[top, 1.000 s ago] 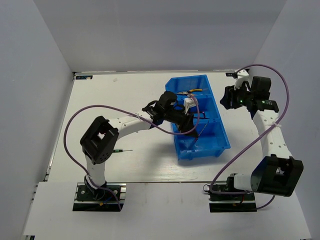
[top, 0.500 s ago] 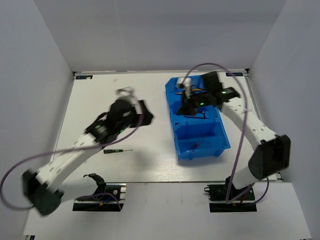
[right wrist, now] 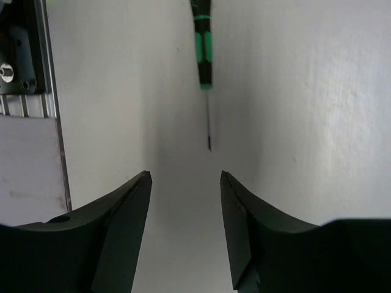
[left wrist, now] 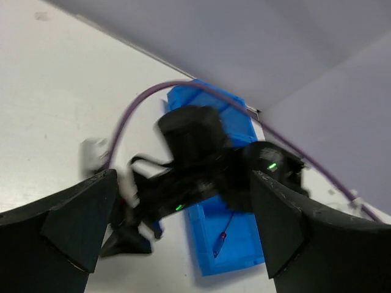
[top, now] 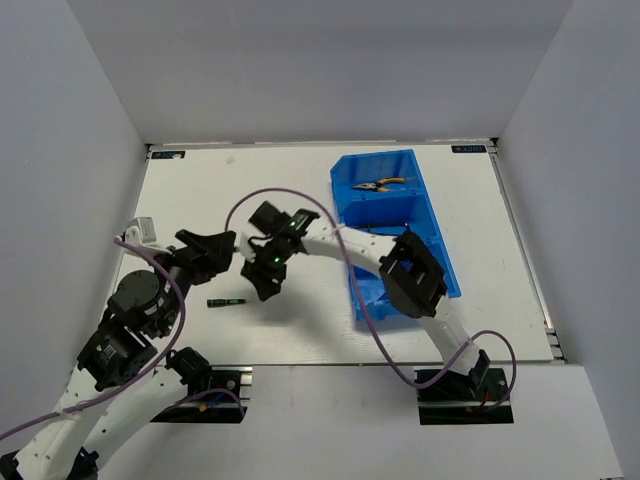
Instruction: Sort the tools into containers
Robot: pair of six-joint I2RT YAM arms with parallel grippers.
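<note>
A screwdriver [top: 227, 301] with a green and black handle lies on the white table, left of the blue bins [top: 425, 215]. My right gripper [top: 262, 285] hovers just right of it, open and empty. In the right wrist view the screwdriver [right wrist: 203, 52] lies ahead of the gripper [right wrist: 184, 177], its thin tip pointing at the gap between the jaws. My left gripper [top: 225, 247] is open and empty, raised just above and left of the right one. Pliers [top: 383, 184] with yellow handles lie in the far compartment. A red and blue screwdriver [left wrist: 223, 235] lies in the near compartment.
The right arm [top: 345, 245] reaches across the table from the bins to the left. Its purple cable [top: 262, 197] loops above it. The metal rail [right wrist: 27, 58] at the table's near edge shows in the right wrist view. White walls stand on three sides.
The right arm has swung from above the bins to the left, down beside the green screwdriver. The left arm has left the bins and drawn back toward the near left.
</note>
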